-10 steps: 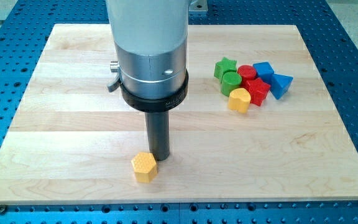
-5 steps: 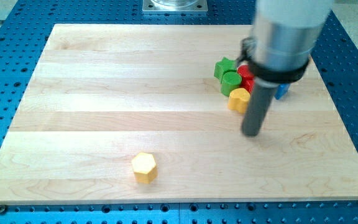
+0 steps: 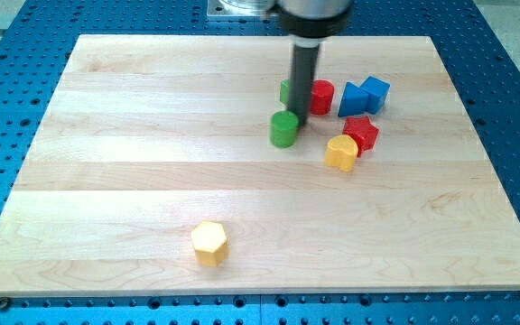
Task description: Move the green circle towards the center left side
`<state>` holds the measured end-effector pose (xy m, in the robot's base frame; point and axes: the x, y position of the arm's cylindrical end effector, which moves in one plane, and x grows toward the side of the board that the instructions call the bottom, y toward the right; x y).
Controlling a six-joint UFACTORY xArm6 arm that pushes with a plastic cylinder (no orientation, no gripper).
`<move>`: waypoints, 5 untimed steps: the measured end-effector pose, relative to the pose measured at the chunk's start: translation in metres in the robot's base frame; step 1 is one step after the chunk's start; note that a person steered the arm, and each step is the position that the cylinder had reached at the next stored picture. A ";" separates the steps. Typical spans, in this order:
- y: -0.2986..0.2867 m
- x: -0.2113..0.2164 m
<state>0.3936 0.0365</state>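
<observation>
The green circle (image 3: 283, 128) stands on the wooden board (image 3: 134, 135), right of the board's middle and toward the view's top. My tip (image 3: 300, 123) is down just to its right, touching or nearly touching it. The rod hides most of a second green block (image 3: 286, 92) behind it.
A red cylinder (image 3: 321, 96), a blue triangular block (image 3: 351, 99) and a blue cube (image 3: 376, 93) lie to the right of the rod. A red star (image 3: 362, 133) and a yellow block (image 3: 341, 153) lie below them. A yellow hexagon (image 3: 209, 242) sits near the bottom edge.
The rod swung from the yellow hexagon to the cluster at the right and pushed through it. The green circle slid left, and the other blocks spread apart.
</observation>
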 end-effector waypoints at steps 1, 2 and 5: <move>0.047 0.018; 0.001 0.045; -0.169 0.062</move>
